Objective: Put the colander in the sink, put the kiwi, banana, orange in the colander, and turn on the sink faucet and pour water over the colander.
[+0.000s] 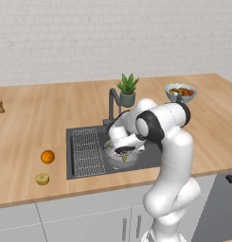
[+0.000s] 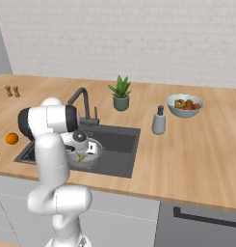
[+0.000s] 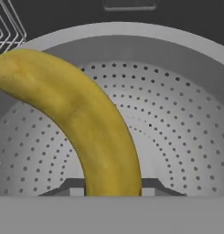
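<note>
Kitchen counter, sink (image 1: 150, 158) amid: tool (image 3: 112, 189) clamped on banana (image 3: 81, 119), long axis curving outward, hanging directly over colander (image 3: 177, 114) bowl.

The colander (image 1: 121, 156), a round silver bowl with finely holed walls, sits in the dark grey sink (image 1: 150, 158), just right of the wire rack (image 1: 87, 152). The yellow curved banana (image 3: 81, 123) hangs over its hollow, its lower end clamped between the fingers (image 3: 149, 186). The orange (image 1: 48, 156) lies on the worktop left of the sink, and the yellow-green kiwi (image 1: 42, 178) lies just in front of it, nearer the worktop's front edge. The dark bent faucet (image 1: 113, 105) stands at the sink's back edge.
</note>
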You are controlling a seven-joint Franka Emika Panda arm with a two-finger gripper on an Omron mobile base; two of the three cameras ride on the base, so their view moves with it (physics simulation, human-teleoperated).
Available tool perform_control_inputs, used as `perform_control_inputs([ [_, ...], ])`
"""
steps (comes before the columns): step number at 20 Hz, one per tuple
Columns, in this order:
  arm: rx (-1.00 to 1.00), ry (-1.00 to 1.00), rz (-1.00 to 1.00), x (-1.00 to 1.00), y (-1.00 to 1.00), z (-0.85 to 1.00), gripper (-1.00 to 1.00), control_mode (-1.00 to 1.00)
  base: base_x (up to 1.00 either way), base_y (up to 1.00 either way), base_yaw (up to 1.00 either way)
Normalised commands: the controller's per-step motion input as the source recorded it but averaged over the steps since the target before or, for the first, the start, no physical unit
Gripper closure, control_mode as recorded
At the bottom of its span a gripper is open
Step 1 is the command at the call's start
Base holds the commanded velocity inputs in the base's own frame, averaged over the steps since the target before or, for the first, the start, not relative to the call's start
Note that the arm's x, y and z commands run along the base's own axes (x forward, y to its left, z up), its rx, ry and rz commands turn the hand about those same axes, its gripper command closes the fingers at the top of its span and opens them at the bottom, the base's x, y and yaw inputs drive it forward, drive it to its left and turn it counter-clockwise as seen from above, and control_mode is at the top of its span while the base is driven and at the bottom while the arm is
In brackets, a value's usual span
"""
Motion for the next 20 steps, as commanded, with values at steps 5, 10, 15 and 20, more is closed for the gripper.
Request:
perform_control_inputs([
  [5,0.06,0.0,0.0,0.16,0.04,-0.06,1.0,-1.0,0.0,0.0,0.0],
  [10,0.02,0.0,0.0,0.01,0.07,0.01,-1.0,-1.0,0.0,0.0,0.0],
  [15,0.01,0.0,0.0,0.0,-0.04,0.45,-1.0,-1.0,0.0,0.0,0.0],
  [20,0.05,0.0,-0.01,0.0,-0.08,0.96,-1.0,-1.0,0.0,0.0,0.0],
])
